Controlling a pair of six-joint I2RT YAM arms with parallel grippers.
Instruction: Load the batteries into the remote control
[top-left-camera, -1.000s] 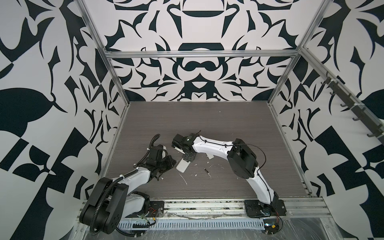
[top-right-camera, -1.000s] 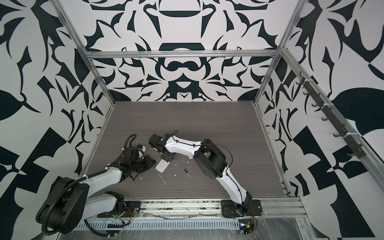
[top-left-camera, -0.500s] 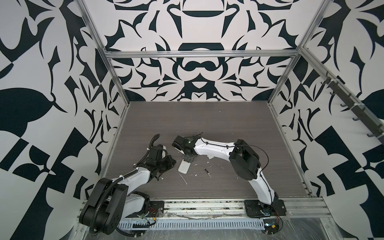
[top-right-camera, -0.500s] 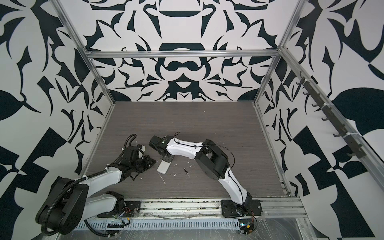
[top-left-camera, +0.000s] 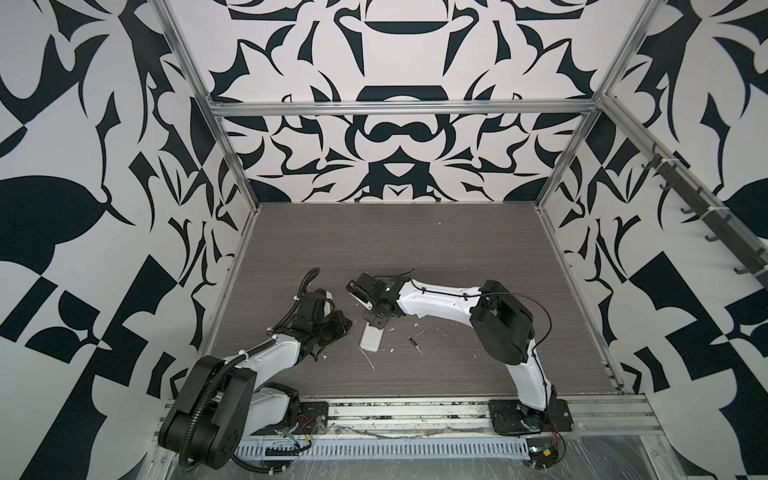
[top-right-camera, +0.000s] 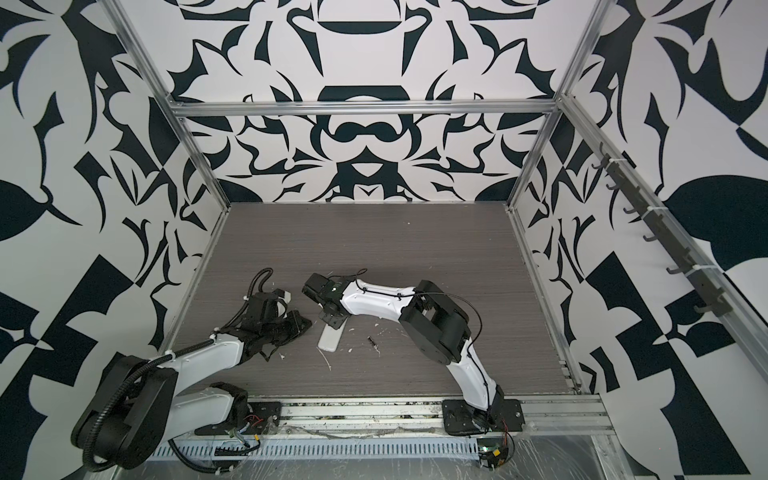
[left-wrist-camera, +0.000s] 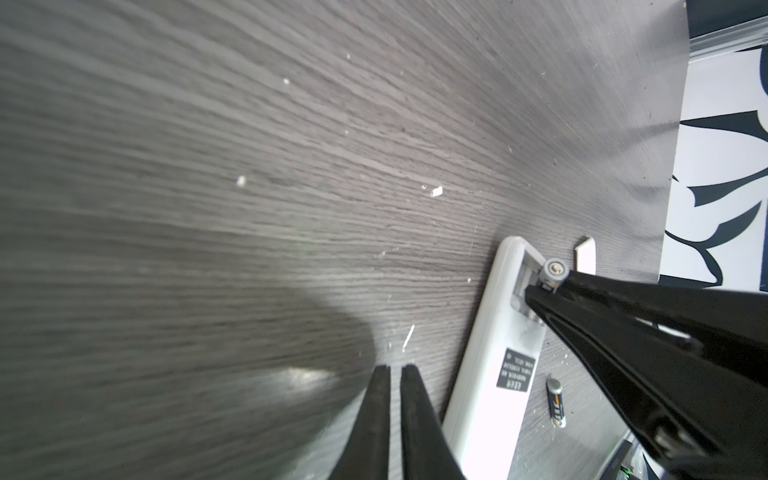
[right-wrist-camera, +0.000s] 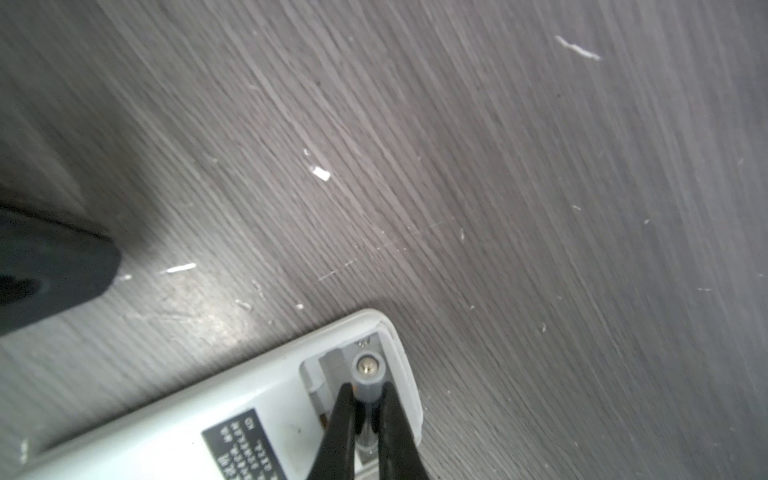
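1. Remote control (top-left-camera: 371, 338): lies face down on the table (top-left-camera: 415, 249), front middle; shows white back, black label, open compartment.
2. Battery (right-wrist-camera: 368, 372): points end-on into that compartment.
3. Second battery (left-wrist-camera: 556, 401): lies loose just beside the remote.
4. Right gripper (right-wrist-camera: 366, 390): clamps the first battery.
5. Left gripper (left-wrist-camera: 395, 368): closed, empty, near the remote.
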